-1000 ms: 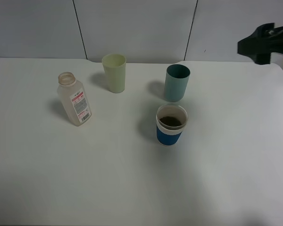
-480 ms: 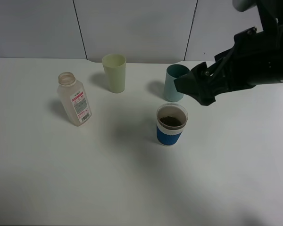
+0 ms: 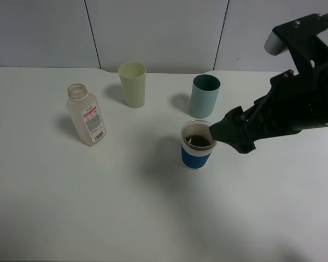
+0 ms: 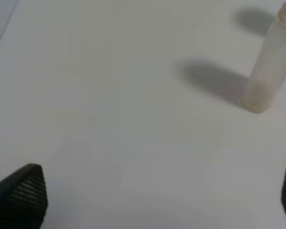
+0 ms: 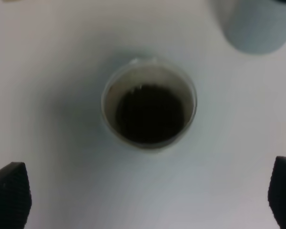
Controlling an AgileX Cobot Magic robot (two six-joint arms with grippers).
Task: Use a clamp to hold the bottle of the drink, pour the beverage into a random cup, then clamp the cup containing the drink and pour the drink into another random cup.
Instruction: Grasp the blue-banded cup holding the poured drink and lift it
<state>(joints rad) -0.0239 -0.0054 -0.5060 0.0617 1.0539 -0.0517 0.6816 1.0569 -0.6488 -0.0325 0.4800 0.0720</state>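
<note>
Right clamp [image 3: 215, 133] at the rim of the blue-and-white paper cup [image 3: 196, 156]

The black arm [image 3: 295, 106] comes in from the right, and its tip is at the right side of the cup's rim; whether it touches I cannot tell. A dark drink [image 3: 197, 141] is inside the cup. The teal tumbler [image 3: 204, 98] stands close behind. The pale yellow-green tumbler [image 3: 133, 86] is further left, and the clear plastic bottle [image 3: 87, 117] stands uncapped, well apart, on the white table [image 3: 153, 218].
</note>
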